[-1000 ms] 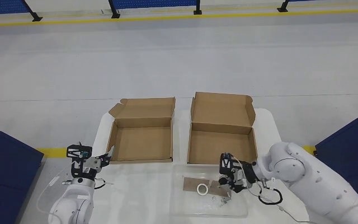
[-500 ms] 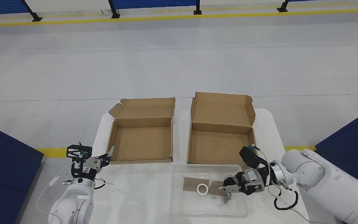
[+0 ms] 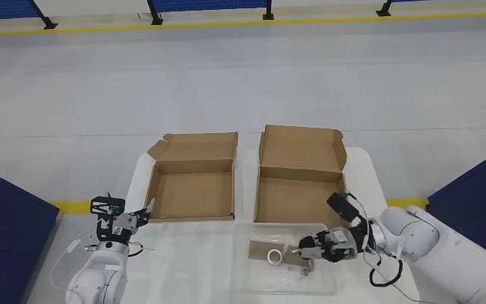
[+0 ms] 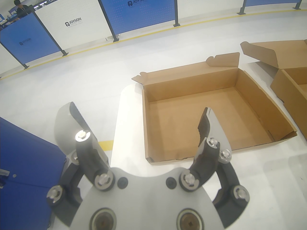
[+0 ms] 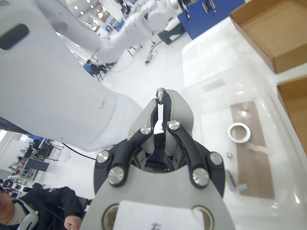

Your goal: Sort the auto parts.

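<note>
Small metal bolt [image 5: 160, 94] is pinched at the tips of the clenched right claw [image 5: 160, 102], above the clear tray [image 3: 326, 287] where a white ring [image 5: 239, 133] lies. Step judged: part picked, delivery pending. The next move calls for carrying it over a cardboard box [image 3: 300, 199] and releasing; which box cannot be told. Left claw [image 4: 139, 108] is spread and empty.

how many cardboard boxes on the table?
2, both open. The left box sits on the left half of the table; the right box is beside it, just behind the clear tray. None seems hidden.
</note>
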